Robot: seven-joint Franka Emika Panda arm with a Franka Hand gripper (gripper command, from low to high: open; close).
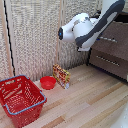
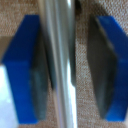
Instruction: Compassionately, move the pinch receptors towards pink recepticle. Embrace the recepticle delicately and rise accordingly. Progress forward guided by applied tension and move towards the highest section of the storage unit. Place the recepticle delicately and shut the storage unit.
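Observation:
In the wrist view my gripper [image 2: 67,65] straddles a slim silver bar handle [image 2: 59,70]. One blue-tipped finger [image 2: 22,70] lies close against the bar. The other finger [image 2: 111,70] stands apart from it with a gap, so the jaws are open around the handle. Brown drawer front fills the background. In the exterior view the white arm [image 1: 87,30] reaches to the upper drawer [image 1: 112,35] of the dark brown dresser [image 1: 112,55] at the exterior view's right. The fingertips just show there past the arm. The pink mug is out of view.
A big red wire basket [image 1: 20,97] stands at the front of the exterior view's left. A shallow red bowl [image 1: 48,82] and a colourful packet [image 1: 61,76] stand on the wooden floor [image 1: 85,105] before a beige slatted wall. The lower drawer handle [image 1: 106,60] shows below the arm.

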